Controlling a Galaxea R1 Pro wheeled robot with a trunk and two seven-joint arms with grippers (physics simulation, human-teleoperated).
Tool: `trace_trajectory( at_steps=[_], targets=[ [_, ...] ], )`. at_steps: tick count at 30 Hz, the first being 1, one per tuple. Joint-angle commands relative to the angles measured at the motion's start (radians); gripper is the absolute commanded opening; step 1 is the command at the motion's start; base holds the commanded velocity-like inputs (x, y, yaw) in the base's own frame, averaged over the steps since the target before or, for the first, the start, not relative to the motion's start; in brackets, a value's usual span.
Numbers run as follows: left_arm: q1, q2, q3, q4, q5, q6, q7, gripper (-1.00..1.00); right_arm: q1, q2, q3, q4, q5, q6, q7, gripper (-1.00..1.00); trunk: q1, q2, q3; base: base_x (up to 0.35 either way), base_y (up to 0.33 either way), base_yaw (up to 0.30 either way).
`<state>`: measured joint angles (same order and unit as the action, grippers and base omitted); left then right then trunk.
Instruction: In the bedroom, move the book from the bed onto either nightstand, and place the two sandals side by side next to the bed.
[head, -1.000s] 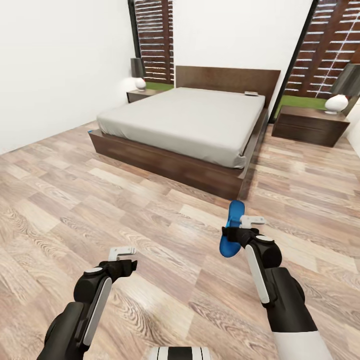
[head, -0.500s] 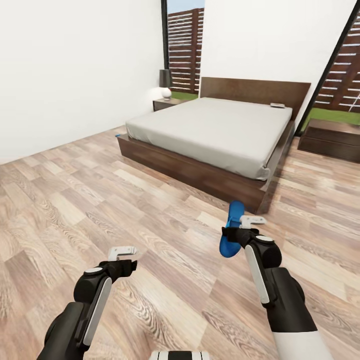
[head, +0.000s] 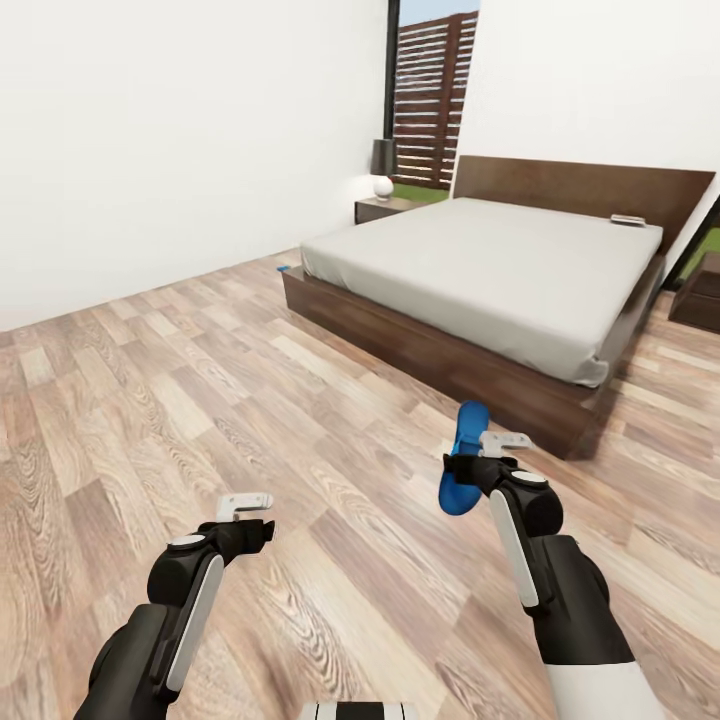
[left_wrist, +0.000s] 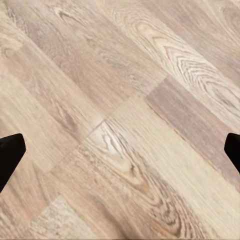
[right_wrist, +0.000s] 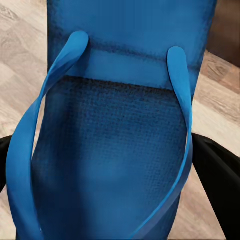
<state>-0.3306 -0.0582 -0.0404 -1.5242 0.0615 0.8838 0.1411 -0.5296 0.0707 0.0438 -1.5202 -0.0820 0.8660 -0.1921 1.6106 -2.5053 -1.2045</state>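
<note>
My right gripper (head: 478, 452) is shut on a bright blue sandal (head: 463, 462), carried above the floor in front of the bed's foot; close up, the sandal (right_wrist: 115, 150) sits between the dark fingers (right_wrist: 222, 175). A small blue patch (head: 283, 268), perhaps the other sandal, lies on the floor by the bed's far left corner. The bed (head: 500, 265) has a dark frame and a pale mattress. The book (head: 627, 219) lies on the mattress near the headboard. One nightstand (head: 385, 208) stands left of the bed. My left gripper (head: 245, 505) hangs open and empty over bare planks (left_wrist: 120, 125).
A white round lamp (head: 382, 185) stands on the left nightstand. Part of a second nightstand (head: 700, 298) shows at the right edge. A white wall (head: 180, 140) runs along the left. Open wood floor (head: 200, 400) stretches between me and the bed.
The whole view has swung left, so the bed and nightstands sit further right in the picture. Both arms keep their pose, and the sandal stays in the right gripper.
</note>
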Motion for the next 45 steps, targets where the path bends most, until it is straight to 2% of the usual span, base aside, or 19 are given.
trace_trajectory(
  at_steps=[1,4,9,10,11,22,28,45],
  targets=[
    [-0.001,0.0,-0.001,-0.001,0.006,0.004,0.008,1.0,-0.001,0.0,0.001,-0.001,-0.008,0.004,-0.009,-1.0,0.0,0.0,-0.001,0.196,0.0,0.282],
    [-0.001,0.0,-0.001,-0.001,0.005,0.003,0.008,1.0,-0.001,0.0,0.0,0.0,-0.009,0.004,-0.009,-1.0,0.0,0.0,-0.001,0.107,0.0,0.219],
    [-0.003,-0.003,-0.007,-0.001,0.006,0.004,0.011,1.0,-0.001,0.0,-0.001,0.002,-0.01,0.011,-0.009,-1.0,-0.002,0.001,0.018,0.005,0.0,0.011],
    [-0.009,-0.021,-0.006,-0.001,0.007,0.006,0.016,1.0,0.0,0.0,-0.001,0.003,-0.009,0.011,-0.009,-1.0,-0.002,0.001,0.022,0.083,0.0,0.001],
    [-0.009,-0.023,-0.006,-0.001,0.007,0.008,0.016,1.0,-0.001,0.0,-0.001,0.003,-0.009,0.011,-0.009,-1.0,-0.003,0.001,0.026,0.168,0.0,0.0],
    [-0.01,-0.026,-0.006,-0.001,0.004,0.032,0.018,1.0,-0.001,0.0,0.001,0.003,-0.009,0.011,-0.009,-1.0,-0.008,0.004,0.069,0.312,0.0,0.009],
    [-0.01,-0.026,-0.006,-0.001,0.004,0.032,0.018,1.0,-0.001,0.0,0.001,0.002,-0.008,0.011,-0.009,-1.0,-0.011,0.005,0.09,0.335,0.0,0.183],
    [-0.01,-0.026,-0.006,-0.001,0.003,0.033,0.018,1.0,0.0,0.0,0.002,0.003,-0.007,0.011,-0.009,-1.0,-0.076,0.124,0.132,0.335,0.0,0.236]
  ],
)
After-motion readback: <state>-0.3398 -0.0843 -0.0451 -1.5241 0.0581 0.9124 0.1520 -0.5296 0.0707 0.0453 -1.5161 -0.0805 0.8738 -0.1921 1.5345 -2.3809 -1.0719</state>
